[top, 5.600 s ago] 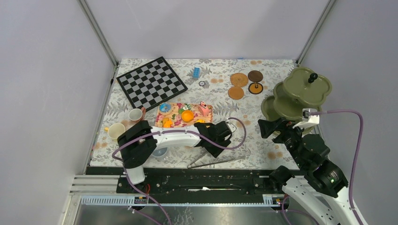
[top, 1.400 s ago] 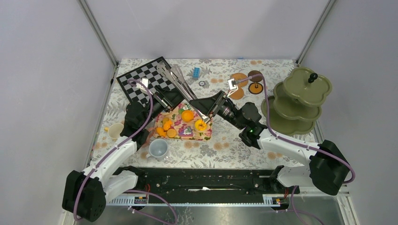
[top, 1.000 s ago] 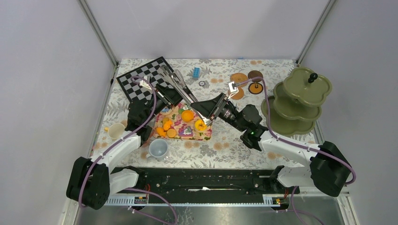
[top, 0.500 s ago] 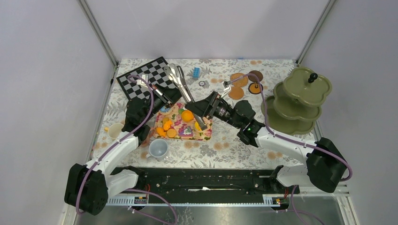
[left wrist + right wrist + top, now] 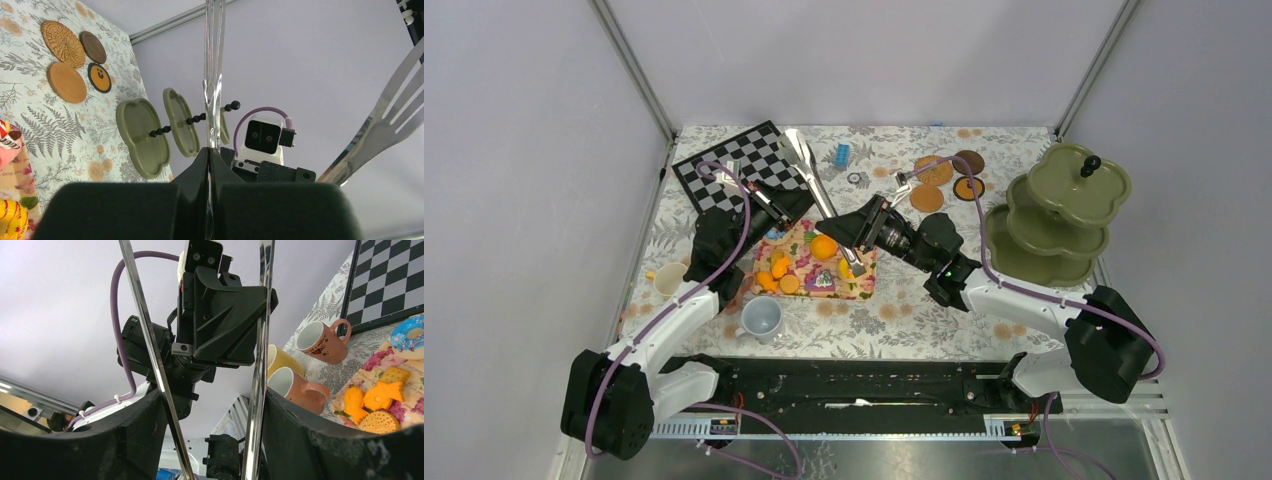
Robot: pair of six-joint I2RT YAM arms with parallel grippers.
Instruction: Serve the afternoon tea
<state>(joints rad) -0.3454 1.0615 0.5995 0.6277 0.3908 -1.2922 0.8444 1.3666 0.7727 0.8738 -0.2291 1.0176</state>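
From above, the tongs (image 5: 807, 168) slant over the mat (image 5: 865, 286), with their heads past its far-left corner and the hinge end over its right side. The left gripper (image 5: 776, 203) meets them at the mat's far-left corner, and the right gripper (image 5: 852, 228) is above the mat's right part. The pastries (image 5: 823, 247) lie on the mat. A cream mug (image 5: 669, 281) stands left of the mat and a grey-blue one (image 5: 762, 316) sits just off its near-left corner. The coasters (image 5: 934, 171) lie well off to the mat's far right with no mug on them. The stand (image 5: 1064, 205) is farther right again.

In the left wrist view, the left fingers (image 5: 125, 210) are pressed narrow, pinching one tong arm edge-on. The other arm's slotted head hangs free to the right.

In the right wrist view, the right fingers (image 5: 80, 440) stand fairly wide, one outside each tong arm. Both arms lie against the pads, so this gripper grasps the tongs round both arms. Beyond them, three mugs (image 5: 322, 342) cluster at the mat's left side, with biscuit pastries on the mat itself.

Both grippers are on the tongs, which looks like a handover. Serving proper has not begun, as far as shown: every pastry has yet to go to the stand, and every mug to a coaster.
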